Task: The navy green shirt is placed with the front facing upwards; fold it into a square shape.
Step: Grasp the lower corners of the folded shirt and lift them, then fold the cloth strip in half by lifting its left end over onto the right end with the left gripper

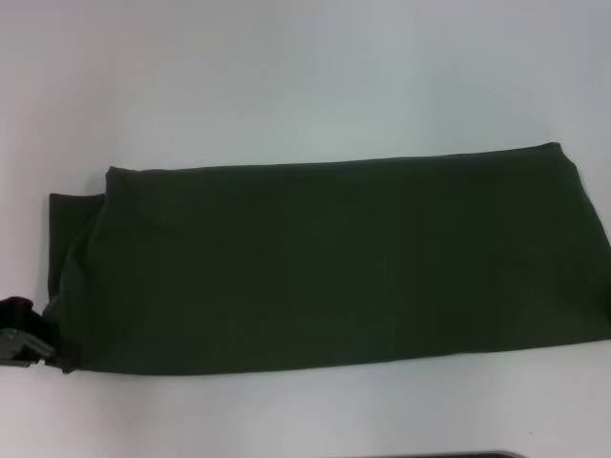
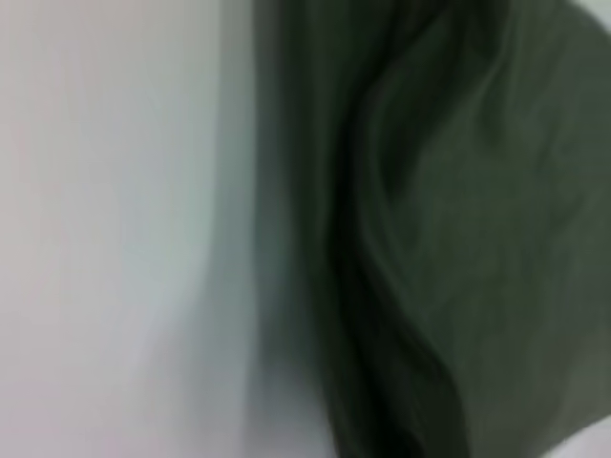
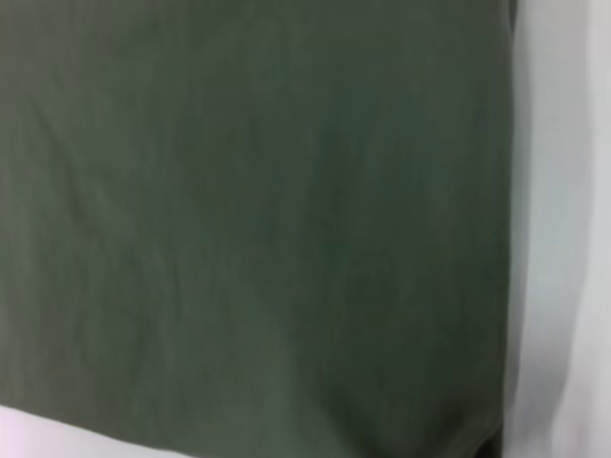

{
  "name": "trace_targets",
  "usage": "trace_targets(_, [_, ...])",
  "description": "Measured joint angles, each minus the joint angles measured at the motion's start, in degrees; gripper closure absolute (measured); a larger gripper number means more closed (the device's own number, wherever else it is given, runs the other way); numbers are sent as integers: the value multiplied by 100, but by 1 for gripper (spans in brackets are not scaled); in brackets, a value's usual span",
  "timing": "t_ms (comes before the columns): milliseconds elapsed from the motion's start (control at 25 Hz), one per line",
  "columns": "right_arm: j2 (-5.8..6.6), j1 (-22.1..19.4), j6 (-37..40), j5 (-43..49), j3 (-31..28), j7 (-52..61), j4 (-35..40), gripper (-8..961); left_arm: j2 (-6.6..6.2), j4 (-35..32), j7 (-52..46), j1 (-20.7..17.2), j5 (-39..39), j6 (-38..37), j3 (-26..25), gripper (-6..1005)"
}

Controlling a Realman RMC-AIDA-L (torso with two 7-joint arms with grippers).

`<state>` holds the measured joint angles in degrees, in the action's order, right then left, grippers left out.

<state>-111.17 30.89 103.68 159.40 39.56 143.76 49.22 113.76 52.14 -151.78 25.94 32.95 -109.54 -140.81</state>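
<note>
One long band is what the navy green shirt point(image 1: 325, 262) now forms, lying plain side up across the white desk point(image 1: 286, 76) from left to right, so the lengthwise folds look done and only crosswise folds remain to make a square. At its near left corner, where the cloth bunches into loose layers, the left tool point(image 1: 21, 334) sits touching the edge; whether it is wide or narrow I cannot tell. No right tool shows.
</note>
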Motion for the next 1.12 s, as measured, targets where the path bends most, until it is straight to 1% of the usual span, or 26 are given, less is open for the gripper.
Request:
trace_targets(160, [48, 31, 16, -12, -98, 2, 0, 941, -30, 17, 93, -12, -4, -61, -345, 817])
trace_targets(200, [50, 38, 16, -10, -102, -1, -2, 886, -49, 8, 105, -14, -14, -63, -385, 814])
trace_targets(240, [51, 46, 14, -5, -104, -5, -6, 832, -58, 3, 107, -15, -26, -64, -386, 789])
trace_targets(480, [63, 74, 19, -12, -111, -7, -7, 598, -70, 33, 76, -18, -237, 32, -389, 638])
trace_targets(560, [103, 75, 23, -14, -135, 7, -6, 560, -82, 49, 56, -23, -294, 54, -434, 587])
trace_targets(600, [130, 75, 24, -15, -162, 14, -4, 541, -129, 75, 17, -31, -401, 91, -561, 562])
trace_targets(720, [219, 84, 24, -18, -249, 17, 7, 483, -218, 111, -10, -31, -481, 119, -722, 546])
trace_targets(800, [310, 108, 10, -24, -350, 16, 42, 445, -309, 226, -9, -29, -505, 154, -928, 535])
trace_targets(880, [402, 158, 9, -104, -579, -25, 112, 407, -368, 391, 33, -6, -455, 152, -1216, 530])
trace_targets(920, [438, 188, 13, -193, -703, -68, 157, 388, -391, 477, 84, 13, -377, 140, -1377, 530])
trace_targets(1000, [460, 213, 58, -605, -884, -260, 263, 369, -424, 500, 426, 68, 74, 16, -1747, 529])
trace_targets(1040, [459, 215, 106, -887, -924, -391, 271, 359, -444, 389, 677, 92, 360, -89, -1888, 529])
trace_targets(1120, [463, 220, 169, -1359, -931, -640, 161, 340, -512, 57, 971, 134, 743, -227, -1914, 522])
